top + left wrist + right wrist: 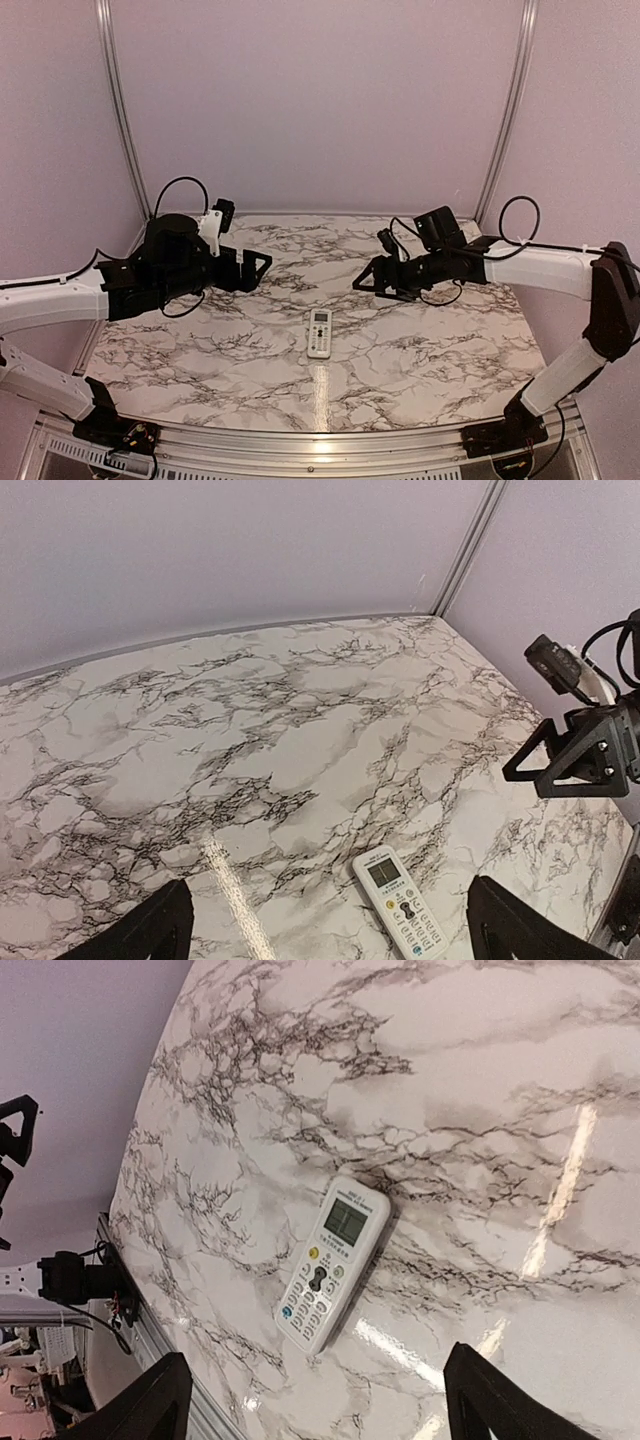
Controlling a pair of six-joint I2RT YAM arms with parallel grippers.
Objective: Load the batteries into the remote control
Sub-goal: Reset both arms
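The remote control [319,333] lies flat in the middle of the marble table, white front with screen and buttons facing up. It also shows in the left wrist view [400,900] and in the right wrist view [332,1260]. No batteries show in any view. My left gripper [262,265] hovers above the table, left and behind the remote, open and empty; its fingers frame the left wrist view [330,925]. My right gripper [362,280] hovers right and behind the remote, open and empty [315,1400]. Neither touches the remote.
The marble table [430,350] is enclosed by plain lilac walls at the back and sides, with metal corner posts [505,110]. The right gripper's black fingers [560,760] show in the left wrist view. A metal rail [300,450] runs along the near edge.
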